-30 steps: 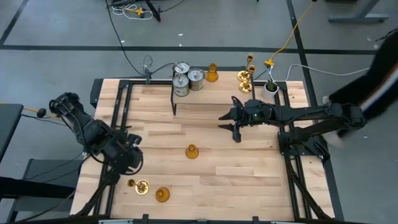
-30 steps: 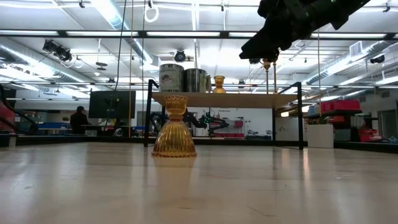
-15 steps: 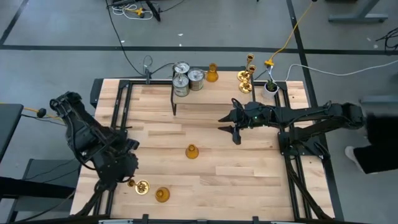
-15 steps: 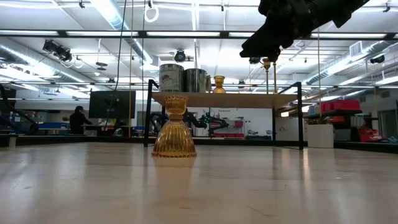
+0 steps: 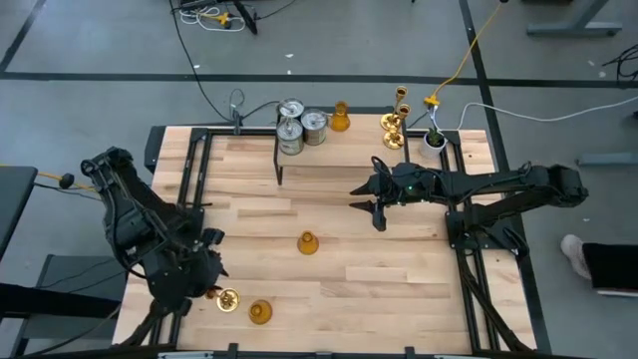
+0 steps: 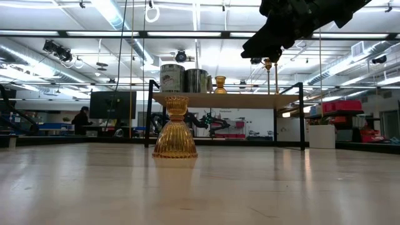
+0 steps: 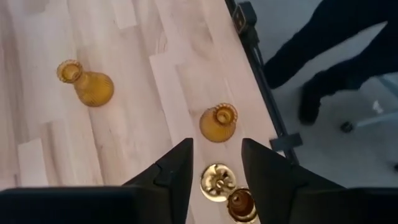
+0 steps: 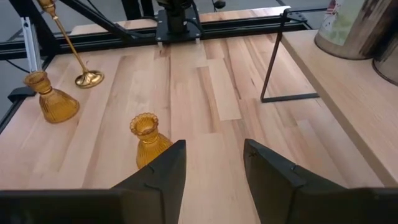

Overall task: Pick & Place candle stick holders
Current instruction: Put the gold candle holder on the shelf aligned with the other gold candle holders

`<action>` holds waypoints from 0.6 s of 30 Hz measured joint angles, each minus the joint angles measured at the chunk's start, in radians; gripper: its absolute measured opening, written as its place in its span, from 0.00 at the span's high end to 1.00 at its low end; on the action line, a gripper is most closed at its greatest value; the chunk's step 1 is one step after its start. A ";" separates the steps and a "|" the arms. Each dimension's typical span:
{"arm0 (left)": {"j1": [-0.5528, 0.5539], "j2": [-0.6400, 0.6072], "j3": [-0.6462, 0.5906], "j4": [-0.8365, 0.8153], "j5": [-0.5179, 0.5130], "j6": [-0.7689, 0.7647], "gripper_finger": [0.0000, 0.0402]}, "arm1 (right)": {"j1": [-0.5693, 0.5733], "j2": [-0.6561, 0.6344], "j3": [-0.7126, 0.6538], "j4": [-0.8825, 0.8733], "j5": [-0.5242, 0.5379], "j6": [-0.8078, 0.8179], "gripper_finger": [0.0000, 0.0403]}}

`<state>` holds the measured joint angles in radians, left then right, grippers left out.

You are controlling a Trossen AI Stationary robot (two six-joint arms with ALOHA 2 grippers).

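From above, the left gripper (image 5: 204, 289) hovers over the brass holder (image 5: 226, 298) near the table's front edge. Its wrist view shows the fingers (image 7: 177, 169) apart: next, descend and clamp. The right gripper (image 5: 371, 204) waits mid-table, fingers spread.

— What sort of place is this?
— A robotics lab or workshop: a wooden worktop (image 5: 329, 274) in a black metal frame (image 5: 469, 249), cables (image 5: 214, 95) across grey floor, ceiling strip lights (image 6: 119, 15), a monitor (image 6: 112, 104) behind.
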<state>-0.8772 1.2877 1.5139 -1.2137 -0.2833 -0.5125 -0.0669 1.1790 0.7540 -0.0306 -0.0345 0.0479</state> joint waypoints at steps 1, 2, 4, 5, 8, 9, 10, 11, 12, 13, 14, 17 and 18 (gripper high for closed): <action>0.000 0.007 0.000 -0.001 0.010 0.004 0.63 | 0.000 0.000 0.000 0.000 0.000 0.000 0.59; 0.000 0.012 0.000 -0.003 0.027 0.004 0.61 | 0.000 0.000 0.000 0.000 0.000 0.000 0.59; 0.000 0.027 0.000 -0.004 0.066 0.005 0.57 | 0.000 0.000 0.000 0.001 0.000 0.000 0.59; 0.000 0.037 0.000 -0.004 0.089 0.007 0.55 | 0.000 0.000 0.000 0.001 0.000 0.000 0.59; 0.000 0.070 0.000 -0.013 0.155 0.008 0.46 | 0.000 0.000 0.000 0.002 0.000 0.004 0.59; -0.002 0.078 0.000 -0.020 0.176 0.008 0.43 | 0.000 0.000 0.000 0.003 0.000 0.009 0.59; -0.002 0.086 0.000 -0.026 0.196 0.008 0.40 | 0.000 0.000 0.000 0.003 0.000 0.018 0.59; -0.002 0.094 0.000 -0.032 0.216 0.009 0.37 | 0.000 0.000 0.000 0.003 0.000 0.022 0.59; -0.002 0.102 0.000 -0.040 0.239 0.009 0.35 | 0.000 0.000 0.000 0.003 0.000 0.023 0.59; -0.002 0.108 0.000 -0.045 0.256 0.009 0.32 | 0.000 0.000 0.000 0.003 0.000 0.023 0.59; -0.003 0.114 0.000 -0.046 0.270 0.009 0.30 | 0.000 0.000 0.000 0.003 0.000 0.023 0.59; -0.003 0.126 0.000 -0.071 0.288 0.012 0.25 | 0.000 0.000 0.000 0.004 0.000 0.023 0.59; -0.003 0.128 0.000 -0.076 0.287 0.012 0.24 | 0.000 0.000 0.000 0.004 0.000 0.023 0.59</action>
<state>-0.8799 1.4156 1.5139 -1.2893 0.0041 -0.5007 -0.0669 1.1790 0.7540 -0.0265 -0.0345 0.0708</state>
